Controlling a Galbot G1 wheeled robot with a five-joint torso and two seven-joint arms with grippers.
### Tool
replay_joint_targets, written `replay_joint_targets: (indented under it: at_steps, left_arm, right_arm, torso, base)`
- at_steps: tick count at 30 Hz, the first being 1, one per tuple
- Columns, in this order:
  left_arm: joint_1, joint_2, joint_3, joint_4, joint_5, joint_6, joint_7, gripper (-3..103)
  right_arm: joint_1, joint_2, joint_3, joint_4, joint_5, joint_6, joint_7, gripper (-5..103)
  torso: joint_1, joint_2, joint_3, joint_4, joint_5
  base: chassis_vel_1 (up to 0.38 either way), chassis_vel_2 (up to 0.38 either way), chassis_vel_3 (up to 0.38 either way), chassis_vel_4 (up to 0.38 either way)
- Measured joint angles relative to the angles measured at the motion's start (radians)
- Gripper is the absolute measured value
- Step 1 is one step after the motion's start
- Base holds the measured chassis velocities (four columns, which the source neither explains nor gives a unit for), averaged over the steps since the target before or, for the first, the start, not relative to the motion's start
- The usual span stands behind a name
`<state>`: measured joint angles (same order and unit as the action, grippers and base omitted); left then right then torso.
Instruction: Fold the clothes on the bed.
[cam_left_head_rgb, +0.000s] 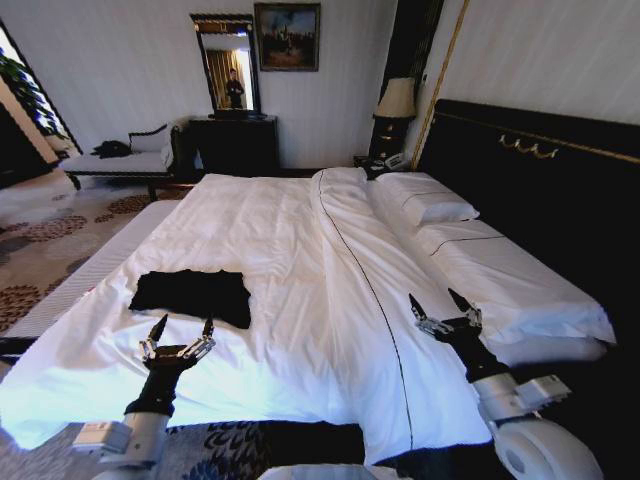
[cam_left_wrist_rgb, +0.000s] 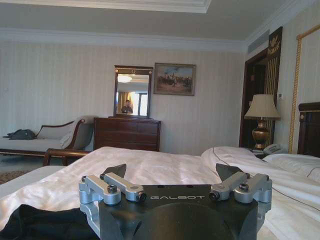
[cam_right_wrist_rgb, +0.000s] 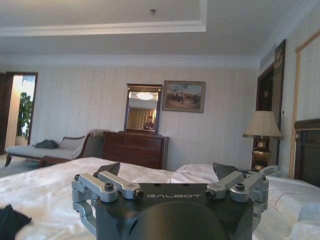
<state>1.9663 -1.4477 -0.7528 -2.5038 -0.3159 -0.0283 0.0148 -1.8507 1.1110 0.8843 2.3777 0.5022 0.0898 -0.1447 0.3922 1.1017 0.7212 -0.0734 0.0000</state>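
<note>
Clearly soft and light, the black T-shirt (cam_left_head_rgb: 192, 295) lies already bunched into a rough rectangle on the bed (cam_left_head_rgb: 300, 260), near its left foot corner. I'd pinch it at a near corner or edge; cotton will sag and drag. My left gripper (cam_left_head_rgb: 178, 335) hovers just before it, fingers spread; the right gripper (cam_left_head_rgb: 443, 308) waits well apart, also spread. Lettering and sleeves are hidden.

Black clothes (cam_left_head_rgb: 192, 294) folded flat, near left edge of white bed (cam_left_head_rgb: 300, 260).

T-shirt (cam_left_head_rgb: 192, 295) lettering hidden, bed (cam_left_head_rgb: 300, 260) foot cut off
</note>
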Motion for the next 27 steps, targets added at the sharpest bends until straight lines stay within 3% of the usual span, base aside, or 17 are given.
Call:
replay_joint_targets:
  at_steps: [5,13,17,27]
  left_arm:
    - [-0.003,0.002,-0.007,0.001,0.009,-0.011,-0.006,100]
    - [0.004,-0.007,0.008,0.002,0.038,-0.019,-0.005,100]
    - [0.012,-0.008,0.009,0.003,0.036,-0.021,-0.006,100]
    - [0.026,-0.017,0.006,0.003,0.038,-0.017,-0.006,100]
  right_arm:
    - [-0.005,0.019,-0.008,-0.009,-0.02,0.0,0.019,100]
    - [0.028,-0.031,-0.019,-0.006,0.11,-0.073,0.099,100]
    - [0.046,-0.047,-0.015,-0.015,0.12,-0.086,0.106,100]
    - [0.065,-0.095,-0.023,-0.036,0.115,-0.004,0.1,100]
  torso:
    - [0.0,0.0,0.0,-0.0002,0.0002]
    - [0.0,0.0,0.0,0.0,0.0001]
    - [0.0,0.0,0.0,0.0,0.0001]
    - [0.0,0.0,0.0,0.0,0.0001]
  base:
    - [0.0,0.0,0.0,0.0]
    - [0.0,0.0,0.0,0.0]
    - [0.0,0.0,0.0,0.0]
    - [0.0,0.0,0.0,0.0]
